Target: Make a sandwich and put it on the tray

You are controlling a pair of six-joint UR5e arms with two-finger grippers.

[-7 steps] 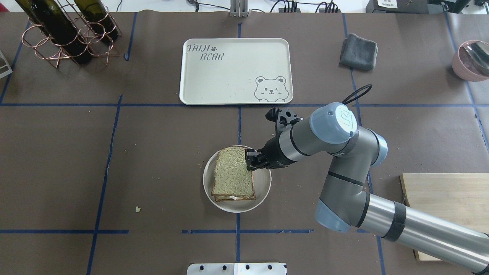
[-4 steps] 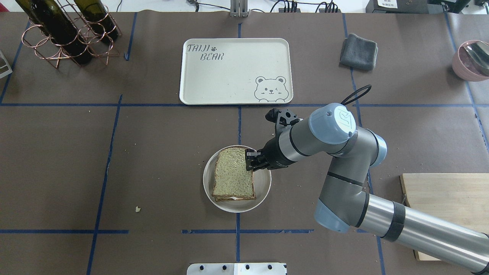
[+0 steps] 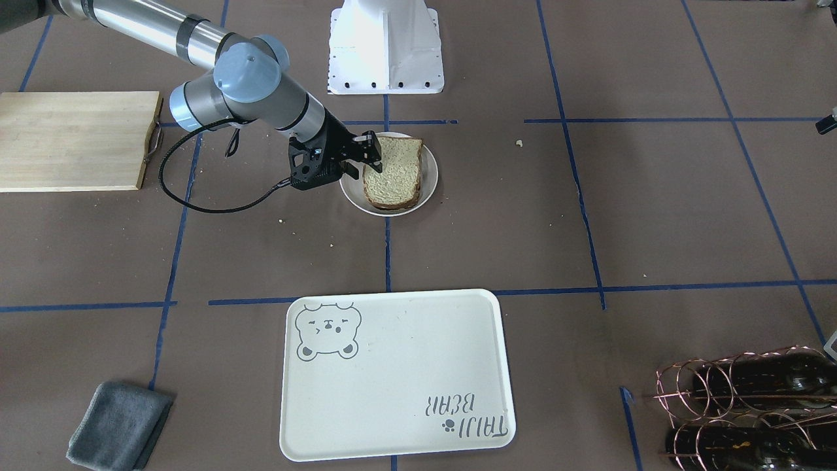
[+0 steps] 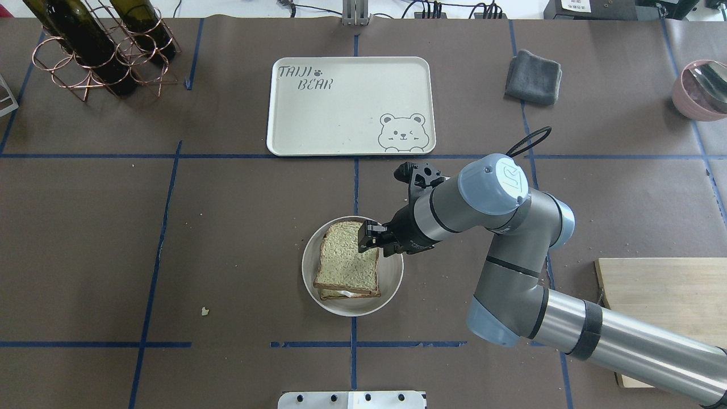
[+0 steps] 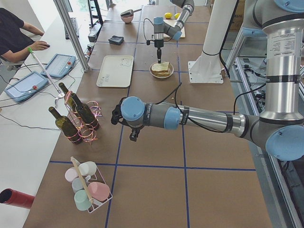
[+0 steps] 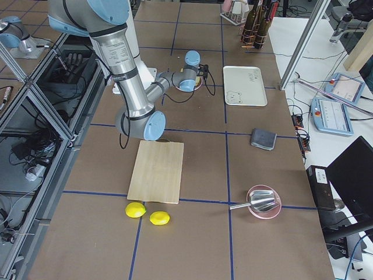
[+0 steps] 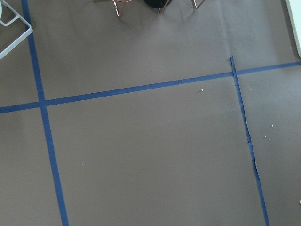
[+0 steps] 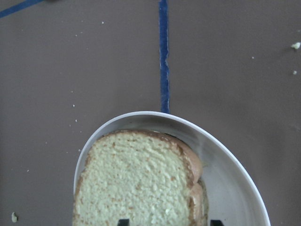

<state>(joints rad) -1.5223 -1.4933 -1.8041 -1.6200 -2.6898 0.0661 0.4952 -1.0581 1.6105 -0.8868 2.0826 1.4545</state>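
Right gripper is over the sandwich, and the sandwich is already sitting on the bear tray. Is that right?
No. The right gripper is over the sandwich, but the sandwich is sitting on the small round plate; the bear tray holds nothing. The overhead exterior view shows it.

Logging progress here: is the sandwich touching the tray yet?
Apart. The overhead view shows the sandwich on the small round plate, with a stretch of bare brown table between that plate and the tray.
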